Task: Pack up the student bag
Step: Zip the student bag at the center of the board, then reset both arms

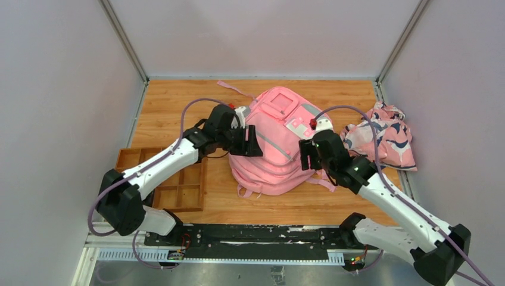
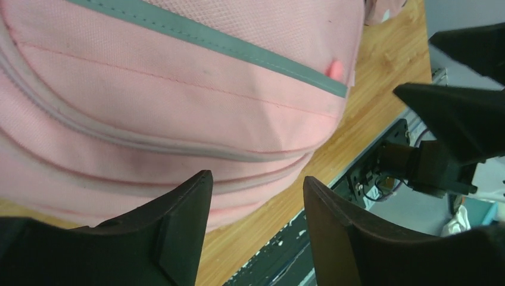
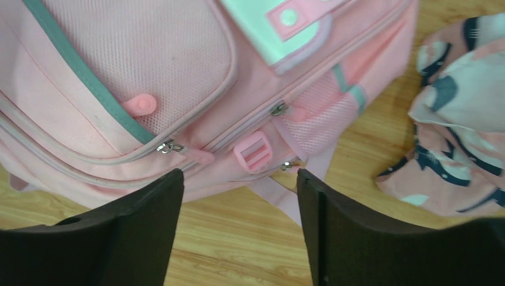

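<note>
Bag: student bag [image 1: 274, 140] lay flat on the table [image 1: 172, 101], front pockets up, between the two arms.
Left arm: left gripper [image 2: 256, 179] stood with jaws apart and nothing between them, above the bag's left part; whether it touched the fabric could not be told.
Right arm: right gripper [image 3: 238, 173] was likewise spread and empty, above the bag's right edge.
Done: little, by judgement; every zip in view ran shut and nothing showed inside.
Left: probably opening a compartment, loading, closing; the patterned cloth [image 1: 381, 134] lay loose just beside the bag's right side.
Top view alone: wooden tray [image 1: 178, 179] with compartments, left of the bag.
Right wrist view alone: zipper pulls [image 3: 172, 146] and pink buckle [image 3: 256, 152] on the side seam.
Left wrist view alone: grey trim [image 2: 202, 36] crossing the pocket, close up.
</note>
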